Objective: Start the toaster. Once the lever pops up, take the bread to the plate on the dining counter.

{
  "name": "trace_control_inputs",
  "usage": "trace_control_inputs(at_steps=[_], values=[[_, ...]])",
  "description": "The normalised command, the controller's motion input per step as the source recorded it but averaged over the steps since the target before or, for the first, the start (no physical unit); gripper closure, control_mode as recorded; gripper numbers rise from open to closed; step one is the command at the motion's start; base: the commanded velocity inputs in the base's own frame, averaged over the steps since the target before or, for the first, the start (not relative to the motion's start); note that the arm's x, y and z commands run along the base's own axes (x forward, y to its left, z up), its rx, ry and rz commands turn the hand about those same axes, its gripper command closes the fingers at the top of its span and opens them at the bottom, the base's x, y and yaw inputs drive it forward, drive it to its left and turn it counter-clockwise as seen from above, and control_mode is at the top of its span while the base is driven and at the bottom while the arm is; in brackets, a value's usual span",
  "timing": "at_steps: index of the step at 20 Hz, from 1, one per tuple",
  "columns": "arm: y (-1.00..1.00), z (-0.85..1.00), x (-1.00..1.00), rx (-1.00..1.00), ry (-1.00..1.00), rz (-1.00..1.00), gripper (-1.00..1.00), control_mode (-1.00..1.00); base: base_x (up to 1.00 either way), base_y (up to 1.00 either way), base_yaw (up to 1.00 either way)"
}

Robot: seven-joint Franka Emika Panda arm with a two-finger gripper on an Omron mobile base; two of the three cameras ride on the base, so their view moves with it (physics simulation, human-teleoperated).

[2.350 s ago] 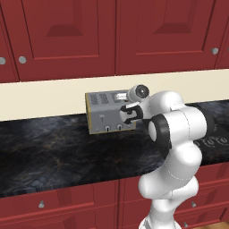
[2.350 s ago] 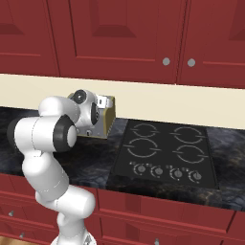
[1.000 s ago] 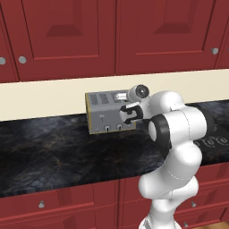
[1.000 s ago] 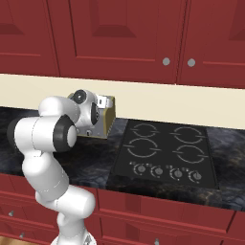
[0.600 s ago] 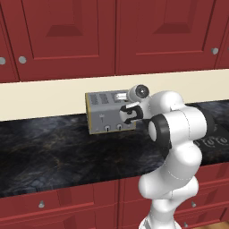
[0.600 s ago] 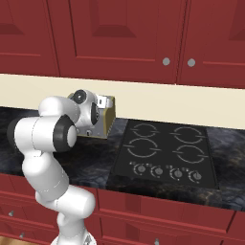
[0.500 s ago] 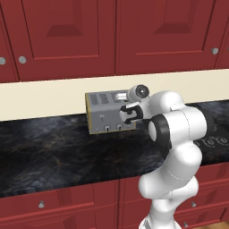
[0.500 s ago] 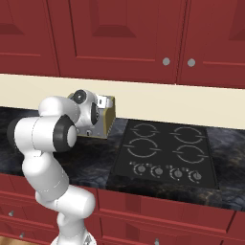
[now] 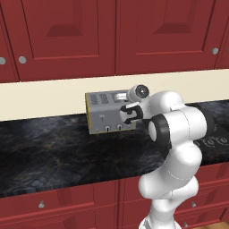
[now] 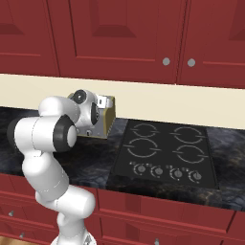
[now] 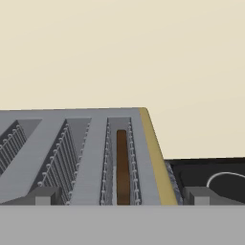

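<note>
The silver-grey toaster (image 9: 105,111) with brassy edges stands on the black worktop against the cream wall. Its yellow-edged side (image 10: 108,115) shows past my arm in the right base view. My gripper (image 9: 127,114) is at the right end of the toaster's front face, and it hides the lever. In the hand view I look along the toaster's top (image 11: 95,148). The dark brown bread (image 11: 122,167) stands in the rightmost slot, beyond my open gripper (image 11: 122,196) fingertips (image 11: 45,196). Nothing is held. The plate and dining counter are out of view.
A black four-burner cooktop (image 10: 163,153) with a row of knobs lies right of the toaster. Red wall cabinets (image 9: 112,36) hang above, and red drawers (image 10: 158,215) run below the worktop (image 9: 49,147). My white arm stands in front of the counter.
</note>
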Motion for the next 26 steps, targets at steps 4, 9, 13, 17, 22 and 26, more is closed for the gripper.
trace_control_inputs(at_steps=[4, 9, 13, 17, 22, 26], values=[[0.0, 0.0, 0.0, 0.0, 0.0, 0.0, -1.0, -1.0, 0.0, 0.0, 0.0], [0.0, 0.0, 0.0, 0.0, 0.0, 0.0, -1.0, -1.0, 0.0, 0.0, 0.0], [0.0, 0.0, 0.0, 0.0, 0.0, 0.0, -1.0, -1.0, 0.0, 0.0, 0.0], [0.0, 0.0, 0.0, 0.0, 0.0, 0.0, -1.0, -1.0, 0.0, 0.0, 0.0], [0.0, 0.0, 0.0, 0.0, 0.0, 0.0, -1.0, -1.0, 0.0, 0.0, 0.0], [0.0, 0.0, 0.0, 0.0, 0.0, 0.0, -1.0, -1.0, 0.0, 0.0, 0.0]])
